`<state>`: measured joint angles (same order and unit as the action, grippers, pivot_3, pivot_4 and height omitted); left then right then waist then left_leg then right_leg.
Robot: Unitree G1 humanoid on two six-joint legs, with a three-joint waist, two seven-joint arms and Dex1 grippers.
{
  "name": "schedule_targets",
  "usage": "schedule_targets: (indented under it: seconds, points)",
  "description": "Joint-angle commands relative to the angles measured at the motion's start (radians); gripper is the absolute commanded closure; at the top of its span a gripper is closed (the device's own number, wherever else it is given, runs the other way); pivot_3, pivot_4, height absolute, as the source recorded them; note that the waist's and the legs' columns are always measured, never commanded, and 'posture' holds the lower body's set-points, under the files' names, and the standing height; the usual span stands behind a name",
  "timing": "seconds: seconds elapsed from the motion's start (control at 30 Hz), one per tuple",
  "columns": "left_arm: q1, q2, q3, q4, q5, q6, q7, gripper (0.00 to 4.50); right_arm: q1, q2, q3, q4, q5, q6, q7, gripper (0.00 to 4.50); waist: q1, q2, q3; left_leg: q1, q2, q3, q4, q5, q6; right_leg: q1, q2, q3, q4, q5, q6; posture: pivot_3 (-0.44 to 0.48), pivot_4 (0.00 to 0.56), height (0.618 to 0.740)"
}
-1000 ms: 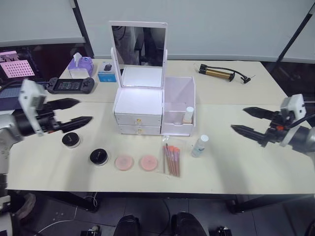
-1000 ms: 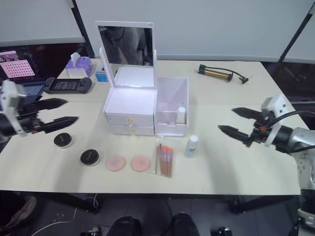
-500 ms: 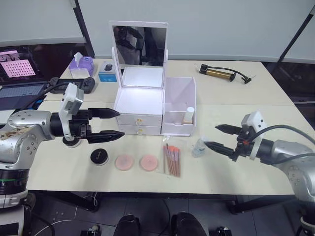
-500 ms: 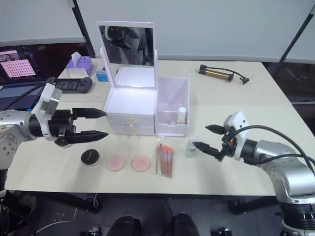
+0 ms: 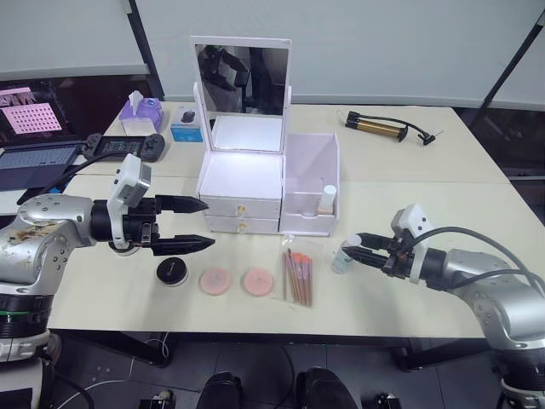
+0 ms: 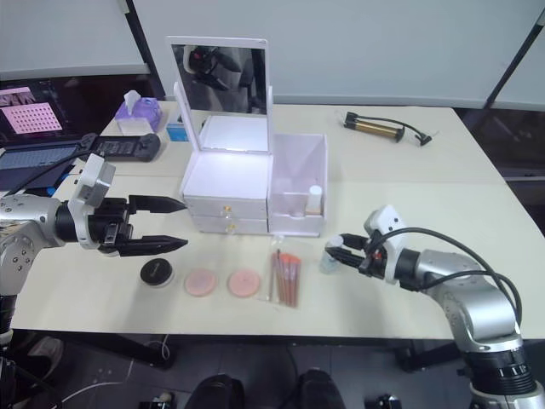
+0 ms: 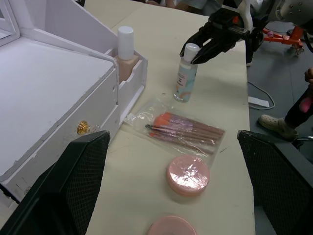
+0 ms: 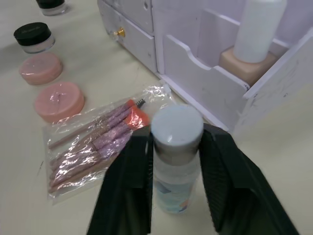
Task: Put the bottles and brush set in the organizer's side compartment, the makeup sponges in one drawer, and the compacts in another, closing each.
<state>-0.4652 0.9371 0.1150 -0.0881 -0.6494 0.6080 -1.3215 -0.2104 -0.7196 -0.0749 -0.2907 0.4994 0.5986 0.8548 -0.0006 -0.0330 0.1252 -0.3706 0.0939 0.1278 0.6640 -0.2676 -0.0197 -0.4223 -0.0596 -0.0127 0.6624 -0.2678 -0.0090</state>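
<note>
A small clear bottle [image 5: 344, 256] with a white cap stands upright on the table, right of the brush set [image 5: 296, 278]. My right gripper [image 5: 351, 249] is shut on the bottle [image 8: 176, 156] below its cap, one finger [image 8: 128, 188] on each side. My left gripper [image 5: 210, 223] is open in front of the white organizer's [image 5: 241, 181] two shut drawers, holding nothing. Two pink makeup sponges [image 5: 215, 281] [image 5: 256, 281] and a black compact [image 5: 171, 271] lie near the table's front edge. A second compact is mostly hidden behind my left gripper. A foundation bottle [image 5: 327, 198] stands in the side compartment [image 5: 308, 175].
The organizer's mirror lid [image 5: 240, 78] stands upright. A hand pump [image 5: 379, 129] lies at the back right. A tissue box [image 5: 140, 112], a blue box [image 5: 186, 125], a game controller [image 5: 123, 146] and a laptop [image 5: 34, 158] sit at the back left.
My right gripper has moved left to the clear bottle and shut on it. My left gripper has edged slightly right, still open.
</note>
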Motion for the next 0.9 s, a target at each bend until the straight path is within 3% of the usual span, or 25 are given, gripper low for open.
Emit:
schedule_targets:
  seconds: [0.03, 0.23, 0.4, 0.6, 0.9]
  points:
    - [-0.005, 0.021, 0.037, -0.013, -0.003, -0.014, -0.005, 0.00, -0.011, -0.002, -0.004, 0.008, -0.018, -0.040, 0.007, 3.62, 0.000, 0.000, 0.000, 0.000, 0.000, 0.000, 0.000, 0.000, 0.000, 0.000, 0.000, 0.000, 0.000, 0.000, 0.000, 0.000, 0.150, 0.689]
    - [0.019, 0.029, 0.074, -0.019, -0.011, -0.004, 0.017, 0.00, -0.088, 0.004, -0.042, -0.003, 0.045, -0.021, 0.028, 3.62, -0.002, 0.000, 0.000, 0.000, 0.000, 0.000, 0.000, 0.000, 0.000, 0.000, 0.000, 0.000, 0.000, 0.000, 0.000, 0.000, 0.150, 0.689]
    - [0.077, 0.010, 0.125, -0.031, -0.006, -0.024, 0.060, 0.00, -0.281, 0.012, 0.003, 0.011, 0.086, 0.040, 0.040, 3.62, -0.011, 0.000, 0.000, 0.000, 0.000, -0.002, 0.000, 0.000, 0.000, -0.001, 0.000, 0.000, 0.000, 0.000, -0.001, 0.000, 0.150, 0.689]
    - [0.155, -0.048, 0.179, -0.094, -0.013, -0.051, 0.154, 0.00, -0.535, 0.071, 0.113, 0.187, 0.006, 0.021, 0.063, 3.62, -0.010, 0.000, 0.000, -0.001, 0.000, -0.002, 0.000, 0.000, 0.000, -0.001, 0.000, -0.001, 0.000, 0.001, -0.002, 0.000, 0.150, 0.689]
    - [0.266, -0.077, 0.250, -0.197, -0.030, -0.042, 0.270, 0.00, -0.699, 0.164, 0.225, 0.503, -0.163, -0.135, 0.130, 3.62, -0.006, 0.000, 0.000, -0.002, 0.000, -0.003, 0.000, 0.000, 0.001, -0.002, 0.000, -0.001, 0.001, 0.001, -0.002, 0.000, 0.150, 0.689]
